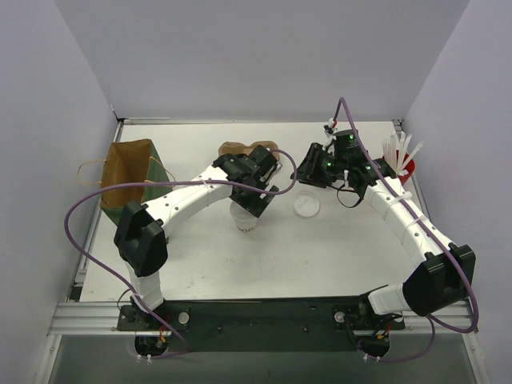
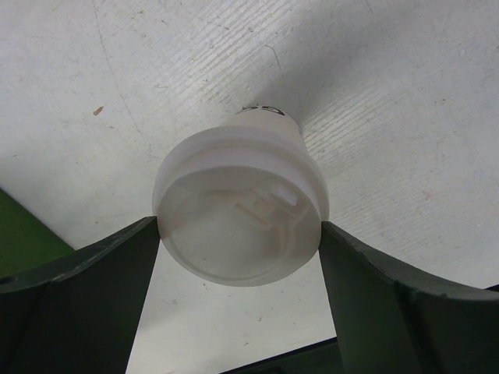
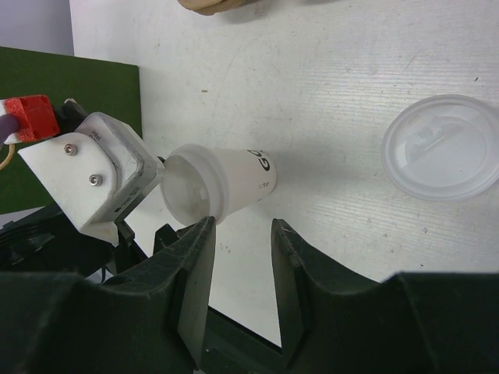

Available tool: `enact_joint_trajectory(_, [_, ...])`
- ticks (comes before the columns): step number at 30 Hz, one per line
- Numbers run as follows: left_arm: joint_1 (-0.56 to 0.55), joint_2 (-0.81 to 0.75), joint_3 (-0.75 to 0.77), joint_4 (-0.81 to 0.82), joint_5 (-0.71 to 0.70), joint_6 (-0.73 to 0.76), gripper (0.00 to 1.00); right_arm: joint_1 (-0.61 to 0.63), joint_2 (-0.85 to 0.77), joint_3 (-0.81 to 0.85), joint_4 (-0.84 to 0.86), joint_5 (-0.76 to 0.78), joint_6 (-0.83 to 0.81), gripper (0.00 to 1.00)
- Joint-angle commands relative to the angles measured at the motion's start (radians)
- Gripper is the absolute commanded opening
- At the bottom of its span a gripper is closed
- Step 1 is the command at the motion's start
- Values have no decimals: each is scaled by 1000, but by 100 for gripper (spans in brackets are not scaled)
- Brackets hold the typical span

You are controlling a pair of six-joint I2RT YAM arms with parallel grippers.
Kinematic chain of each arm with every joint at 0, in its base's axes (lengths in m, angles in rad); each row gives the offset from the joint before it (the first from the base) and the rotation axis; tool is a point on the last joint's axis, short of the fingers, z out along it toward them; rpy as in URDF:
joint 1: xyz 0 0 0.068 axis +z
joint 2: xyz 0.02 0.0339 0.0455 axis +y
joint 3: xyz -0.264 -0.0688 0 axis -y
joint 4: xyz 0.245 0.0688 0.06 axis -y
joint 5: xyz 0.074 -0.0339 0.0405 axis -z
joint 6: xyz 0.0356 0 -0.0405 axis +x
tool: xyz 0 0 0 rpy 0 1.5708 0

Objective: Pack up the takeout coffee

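table (image 1: pixel 200 264): white top, both arms reaching in from the near edge
bag (image 1: pixel 128 172): green paper bag, sitting open at the left edge, brown inside facing up
carrier (image 1: pixel 248 150): brown moulded-pulp carrier, lying far-middle, apart from the cup
left gripper (image 2: pixel 239 226): straddling the cup's lid, jaws standing wide. Its fingers (image 2: pixel 93 296) are meeting the lid rim on both sides. Cannot tell if they are squeezing or only touching.
right gripper (image 3: pixel 243 226): hanging right of the carrier, near the loose lid. Jaws are standing partly apart with bare table showing between them, gripping nothing.
red cup (image 1: pixel 406 166): standing at the right edge, white sticks fanning out of the top
takeout cup (image 3: pixel 226 183): white paper, whitish lid on, sitting mid-table between the bag and the loose lid, on the near side of the carrier
cup axis: long axis running vertical, lid pointing up, narrower base pointing down at the table. Dark print is facing the right gripper's side.
loose lid (image 3: pixel 444 148): round, translucent, lying flat on the table right of the cup, not touching it
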Motion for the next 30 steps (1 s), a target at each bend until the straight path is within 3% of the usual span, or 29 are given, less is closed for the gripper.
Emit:
enact_joint_trajectory(1, [7,-35,7,32,6,12,92,3,8,11,1,5,-24,31])
enact_joint_trajectory(20, [30,-84,-19,68,21,-6,97,8,13,8,0,5,-26,31])
enact_joint_trajectory(30, [78,-158,-6,119,150,-14,97,12,16,12,-10,14,-29,31])
